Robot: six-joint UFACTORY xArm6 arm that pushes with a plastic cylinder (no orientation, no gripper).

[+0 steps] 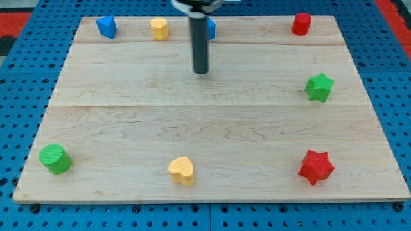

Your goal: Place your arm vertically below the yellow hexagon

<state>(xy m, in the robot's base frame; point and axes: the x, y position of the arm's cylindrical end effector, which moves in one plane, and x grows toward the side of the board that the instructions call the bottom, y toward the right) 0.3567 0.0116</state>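
Left to right: green cylinder [55,158] at the board's [128,128] lower corner; blue triangle [106,27] and yellow hexagon [159,29] along the top edge; yellow heart [182,171] near the bottom. My tip [201,71], a bare rod with no pincer, stands right of and below the hexagon, apart from it, hiding part of a blue block [210,28]. Further right: red cylinder [301,24], green star [319,87], red star [316,167].

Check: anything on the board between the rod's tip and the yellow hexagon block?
Nothing. In the camera view, my tip sits right of and below the yellow hexagon block; only bare wooden board lies between them.
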